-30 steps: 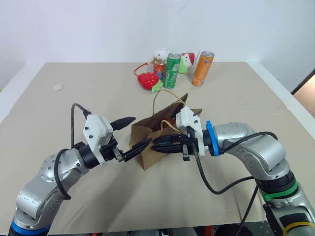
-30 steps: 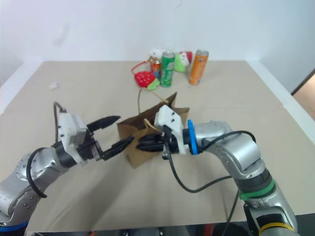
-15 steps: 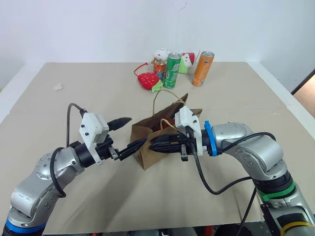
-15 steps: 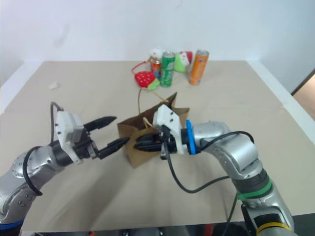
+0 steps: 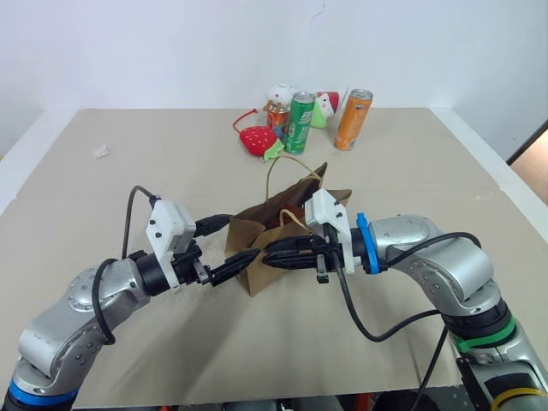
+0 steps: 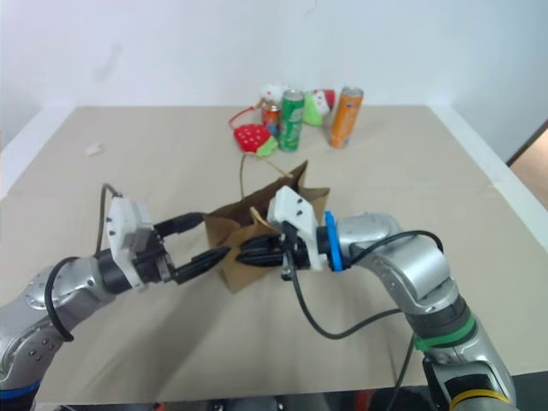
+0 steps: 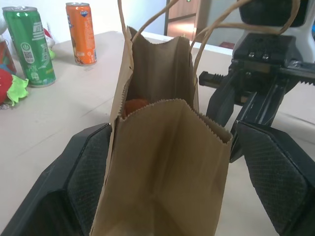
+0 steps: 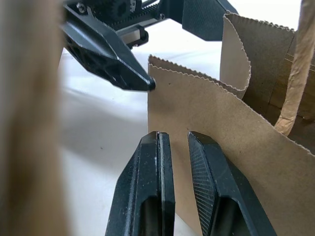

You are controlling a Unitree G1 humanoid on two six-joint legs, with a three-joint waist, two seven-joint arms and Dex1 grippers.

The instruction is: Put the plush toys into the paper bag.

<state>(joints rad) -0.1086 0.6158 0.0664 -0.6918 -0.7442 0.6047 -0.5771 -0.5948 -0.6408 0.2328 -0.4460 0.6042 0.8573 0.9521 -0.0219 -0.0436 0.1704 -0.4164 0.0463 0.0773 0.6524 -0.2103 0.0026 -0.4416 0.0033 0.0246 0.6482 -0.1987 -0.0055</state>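
Observation:
The brown paper bag [image 5: 257,244] stands open in the middle of the table, its cord handles [image 5: 287,167] sticking up. My left gripper [image 5: 242,235] is open, with one finger [image 7: 86,172] on each side of the bag's narrow end. My right gripper [image 5: 267,254] reaches in from the right along the bag's near wall. Its fingers [image 8: 152,172] are nearly together, and the bag's paper [image 8: 206,123] shows in the narrow gap. The plush toys are in plain view. A patch of orange-brown [image 7: 135,105] shows deep inside the bag, but I cannot tell what it is.
At the back of the table stand a green can [image 5: 300,122], an orange can [image 5: 353,119] and a red can [image 5: 276,116], with a red strawberry plush [image 5: 257,139] and white-and-red figurines [image 5: 281,92] beside them. A white scrap [image 5: 100,152] lies far left.
My left gripper has rolled a little, and its upper finger now sits lower against the bag's end. The bag and the right gripper have stayed put.

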